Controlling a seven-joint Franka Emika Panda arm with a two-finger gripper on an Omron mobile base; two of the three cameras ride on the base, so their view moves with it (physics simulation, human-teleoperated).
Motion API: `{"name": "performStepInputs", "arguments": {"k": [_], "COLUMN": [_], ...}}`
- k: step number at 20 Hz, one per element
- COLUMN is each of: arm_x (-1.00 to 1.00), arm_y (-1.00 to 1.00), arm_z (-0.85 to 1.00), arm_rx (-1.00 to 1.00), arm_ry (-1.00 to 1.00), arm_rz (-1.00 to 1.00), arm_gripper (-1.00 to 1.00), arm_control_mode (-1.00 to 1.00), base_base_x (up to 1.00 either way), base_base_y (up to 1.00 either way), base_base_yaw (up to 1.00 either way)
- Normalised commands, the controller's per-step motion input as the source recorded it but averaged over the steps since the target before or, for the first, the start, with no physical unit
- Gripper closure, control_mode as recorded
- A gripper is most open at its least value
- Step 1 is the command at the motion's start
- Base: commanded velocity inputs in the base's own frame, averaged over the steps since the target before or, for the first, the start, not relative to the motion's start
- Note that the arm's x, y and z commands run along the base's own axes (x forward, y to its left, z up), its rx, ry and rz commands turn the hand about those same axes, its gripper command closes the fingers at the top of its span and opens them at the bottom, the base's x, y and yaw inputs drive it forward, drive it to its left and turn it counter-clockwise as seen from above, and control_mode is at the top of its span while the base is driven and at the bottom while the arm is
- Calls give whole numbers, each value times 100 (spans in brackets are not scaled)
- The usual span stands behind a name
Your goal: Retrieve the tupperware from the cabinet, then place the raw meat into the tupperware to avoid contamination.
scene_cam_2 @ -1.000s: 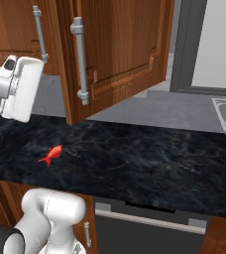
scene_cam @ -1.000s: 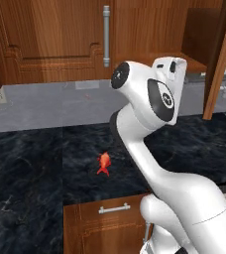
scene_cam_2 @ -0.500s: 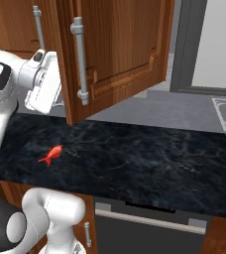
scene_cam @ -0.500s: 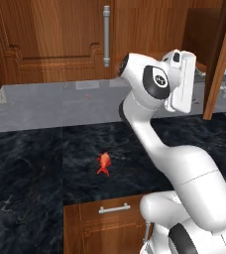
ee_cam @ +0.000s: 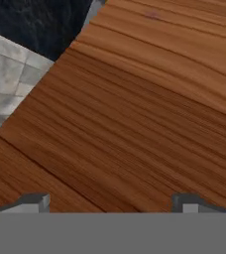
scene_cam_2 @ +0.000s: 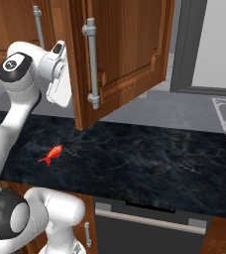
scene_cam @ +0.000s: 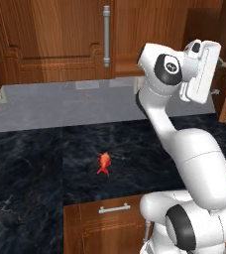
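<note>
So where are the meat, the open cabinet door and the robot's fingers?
Meat (scene_cam: 104,163): left base view, its middle.
Cabinet door (scene_cam_2: 130,49): right base view, panel.
Fingers (ee_cam: 33,202): hand view, both tips.

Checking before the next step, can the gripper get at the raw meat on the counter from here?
Probably yes: the raw meat lies alone on the dark counter, and the open gripper is empty.

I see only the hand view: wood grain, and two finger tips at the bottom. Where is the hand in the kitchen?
Observer: The hand is raised beside the cabinet's open door, in front of the opening.
Operator: Is the gripper holding anything?
Observer: No, the gripper is open and empty.
Operator: Where is the raw meat?
Observer: The raw meat lies on the dark counter, below and apart from the hand.
</note>
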Motion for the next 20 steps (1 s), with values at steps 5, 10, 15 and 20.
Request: {"name": "performStepInputs", "arguments": {"k": [5,10,15,20], "arm_x": [-36,-28,-2,3], "arm_y": [-84,-84,-14,5], "arm_z": [16,1,0,0], "arm_rx": [1,3,0,0], "arm_ry": [-24,-19,-6,0], "arm_rz": [0,0,0,0], "arm_gripper": [-100,-100,-100,-100], "arm_control_mode": [-100,-100,-100,-100], "base_base_x": [0,0,0,0], "base_base_y": [0,0,0,0], "base_base_yaw": [0,0,0,0]}}
